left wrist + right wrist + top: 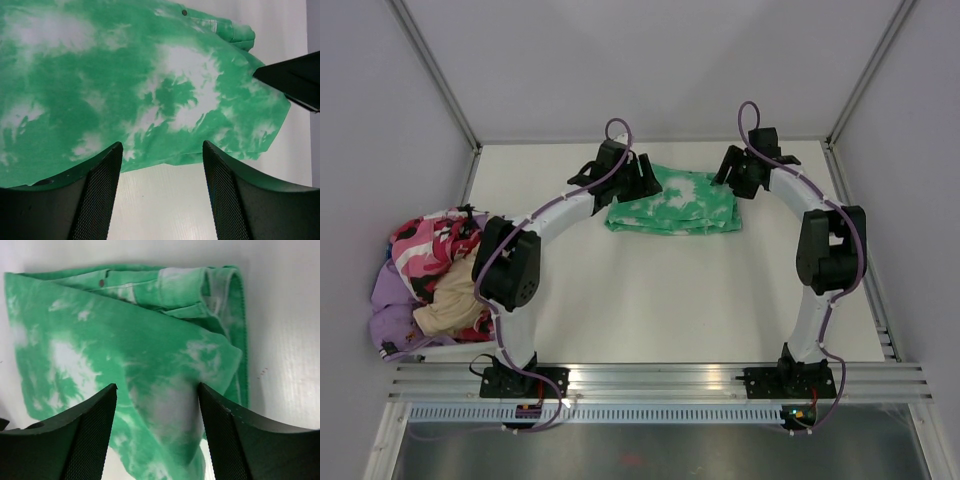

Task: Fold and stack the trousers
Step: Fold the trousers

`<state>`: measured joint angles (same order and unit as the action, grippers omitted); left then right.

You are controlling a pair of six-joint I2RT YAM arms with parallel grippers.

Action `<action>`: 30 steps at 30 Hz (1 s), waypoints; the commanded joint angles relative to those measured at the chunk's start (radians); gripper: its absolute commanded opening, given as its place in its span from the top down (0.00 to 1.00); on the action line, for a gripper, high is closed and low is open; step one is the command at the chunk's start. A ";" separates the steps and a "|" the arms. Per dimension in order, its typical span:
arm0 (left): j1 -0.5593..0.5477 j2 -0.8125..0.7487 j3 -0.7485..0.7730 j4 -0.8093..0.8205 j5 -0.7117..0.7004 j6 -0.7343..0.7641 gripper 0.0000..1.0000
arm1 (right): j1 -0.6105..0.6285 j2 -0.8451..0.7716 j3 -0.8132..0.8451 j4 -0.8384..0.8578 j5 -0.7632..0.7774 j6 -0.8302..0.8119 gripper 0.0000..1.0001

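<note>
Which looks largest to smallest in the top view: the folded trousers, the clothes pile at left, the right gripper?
1. clothes pile, partly hidden by the left arm.
2. trousers.
3. right gripper, smallest though nearer the camera.

Top external: fixed high behind the arm bases, facing down over the whole table. Left wrist, right wrist: close, angled down past own fingers. Shared by all: trousers, wrist views from opposite sides.
</note>
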<state>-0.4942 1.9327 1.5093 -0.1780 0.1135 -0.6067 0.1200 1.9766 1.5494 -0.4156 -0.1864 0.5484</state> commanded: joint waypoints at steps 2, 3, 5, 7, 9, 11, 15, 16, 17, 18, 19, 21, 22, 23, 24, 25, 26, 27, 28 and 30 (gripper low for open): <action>0.020 -0.026 -0.020 0.012 0.048 0.068 0.29 | 0.001 -0.001 0.100 -0.152 0.154 -0.045 0.27; 0.023 -0.024 -0.021 0.011 0.058 0.079 0.29 | 0.001 -0.021 0.124 -0.169 0.166 -0.059 0.27; 0.025 -0.014 -0.018 0.005 0.060 0.087 0.29 | 0.003 -0.042 0.155 -0.210 0.204 -0.065 0.26; 0.028 0.001 -0.015 0.000 0.069 0.088 0.29 | 0.001 -0.073 0.156 -0.232 0.219 -0.051 0.24; 0.036 0.011 -0.009 0.003 0.080 0.087 0.29 | 0.001 -0.097 0.121 -0.238 0.212 -0.030 0.24; 0.045 0.026 0.003 0.003 0.092 0.087 0.29 | 0.001 -0.110 0.034 -0.182 0.193 0.014 0.24; 0.063 0.043 0.034 -0.014 0.103 0.093 0.29 | 0.003 -0.107 -0.081 -0.063 0.125 0.142 0.24; 0.069 0.043 0.038 -0.015 0.103 0.093 0.28 | 0.001 -0.105 -0.109 -0.024 0.111 0.207 0.24; 0.072 0.043 0.037 -0.015 0.104 0.093 0.28 | 0.003 -0.104 -0.159 0.059 0.094 0.234 0.24; 0.077 0.042 0.037 -0.015 0.106 0.091 0.28 | 0.001 -0.095 -0.178 0.099 0.087 0.258 0.24; 0.078 0.041 0.034 -0.017 0.106 0.090 0.28 | 0.003 -0.088 -0.193 0.141 0.078 0.277 0.24; 0.078 0.037 0.032 -0.023 0.106 0.093 0.28 | 0.003 -0.055 -0.189 0.215 0.062 0.289 0.25; 0.078 0.035 0.029 -0.026 0.107 0.093 0.28 | 0.003 -0.041 -0.160 0.228 0.058 0.283 0.26; 0.078 0.034 0.025 -0.026 0.106 0.091 0.28 | 0.004 -0.027 -0.140 0.227 0.059 0.272 0.26; 0.078 0.029 0.013 -0.023 0.103 0.090 0.28 | 0.004 -0.003 -0.126 0.225 0.064 0.248 0.27; 0.078 0.028 0.006 -0.021 0.101 0.088 0.28 | 0.004 0.005 -0.112 0.225 0.068 0.234 0.27; 0.078 0.025 -0.001 -0.020 0.100 0.085 0.28 | 0.004 0.013 -0.094 0.225 0.083 0.223 0.28; 0.078 0.023 -0.007 -0.017 0.100 0.079 0.28 | 0.003 0.018 -0.088 0.227 0.093 0.199 0.28; 0.078 0.017 -0.021 -0.014 0.100 0.076 0.28 | 0.004 0.016 -0.084 0.228 0.102 0.187 0.29; 0.078 0.014 -0.034 -0.008 0.097 0.070 0.28 | 0.004 0.010 -0.084 0.244 0.123 0.168 0.31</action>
<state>-0.4164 1.9724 1.4967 -0.2028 0.1940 -0.5503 0.1207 1.9854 1.4166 -0.2581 -0.0998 0.7525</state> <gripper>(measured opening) 0.712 0.700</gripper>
